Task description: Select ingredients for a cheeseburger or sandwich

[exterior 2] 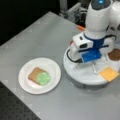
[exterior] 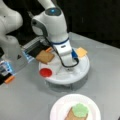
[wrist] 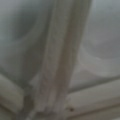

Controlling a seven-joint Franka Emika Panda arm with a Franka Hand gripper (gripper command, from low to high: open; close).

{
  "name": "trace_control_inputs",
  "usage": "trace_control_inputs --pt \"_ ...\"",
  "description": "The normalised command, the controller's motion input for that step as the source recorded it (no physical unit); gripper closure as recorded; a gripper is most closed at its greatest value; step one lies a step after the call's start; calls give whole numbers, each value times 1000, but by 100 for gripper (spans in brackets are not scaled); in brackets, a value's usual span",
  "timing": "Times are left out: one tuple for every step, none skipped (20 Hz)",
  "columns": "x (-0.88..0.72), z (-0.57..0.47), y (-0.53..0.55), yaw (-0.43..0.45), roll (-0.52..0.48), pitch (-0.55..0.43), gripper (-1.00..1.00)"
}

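Lettuce (exterior: 80, 110) lies on a tan bread slice (exterior: 71, 115) on the white paper plate (exterior: 60, 107) at a front view's bottom, on the grey desk (exterior: 25, 100). Above it, the round white tray (exterior: 80, 72) carries a red tomato disc (exterior: 45, 72) at its left edge, a second bread slice (exterior: 45, 56) and a yellow cheese square (exterior: 81, 52), with the arm bent low over the tray's middle. In a front view the pincer (exterior 2: 86, 65) reaches down onto the tray (exterior 2: 75, 72); I cannot tell how far its jaws stand apart. The cheese (exterior 2: 109, 73) lies just right of it, the brown patty (exterior 2: 115, 54) further right, and the plate (exterior 2: 25, 82) with bread (exterior 2: 33, 73) and lettuce (exterior 2: 44, 78) sits well left. The wrist view shows only blurred pale surfaces.
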Motion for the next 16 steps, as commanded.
trace_control_inputs --pt "531 -81 0 570 32 239 -100" --pt "536 -73 9 523 41 250 -100" --pt "538 -68 13 468 44 254 -100" --pt "534 -59 13 397 48 254 -100" --pt "522 -51 11 296 52 249 -100" --pt "509 -40 7 221 50 245 -100" --pt "502 -34 6 183 50 244 -100" --pt "495 -26 6 155 47 241 -100" --pt "488 -11 5 137 42 245 -100" --pt "484 12 7 120 32 243 -100" --pt "478 43 8 100 24 248 -100" --pt "470 80 8 82 16 257 -100" --pt "462 119 6 62 11 265 -100" --pt "456 159 7 28 -5 276 -100" --pt "450 201 9 7 -14 287 -100" --pt "446 228 10 4 -17 282 -100"
